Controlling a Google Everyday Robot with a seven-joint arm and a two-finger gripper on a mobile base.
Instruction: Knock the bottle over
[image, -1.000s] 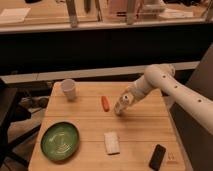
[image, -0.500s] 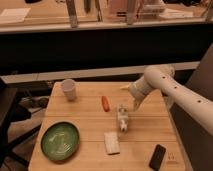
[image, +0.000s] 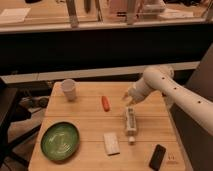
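Observation:
The bottle (image: 130, 123) lies on its side on the wooden table (image: 90, 125), right of centre, its pale cap pointing toward the front edge. It is slim, clear-whitish, with a mottled label. My gripper (image: 128, 98) sits at the end of the white arm (image: 170, 92), just above and behind the bottle's far end, apart from it. The arm reaches in from the right.
A white paper cup (image: 69, 90) stands at the back left. A small red-orange object (image: 105, 103) lies mid-table. A green plate (image: 60, 141) is at the front left, a flat white block (image: 111, 143) at the front centre, a black phone (image: 157, 157) at the front right.
The bottle, held at the gripper a second ago, has dropped onto the table and now lies flat. The gripper has hardly moved.

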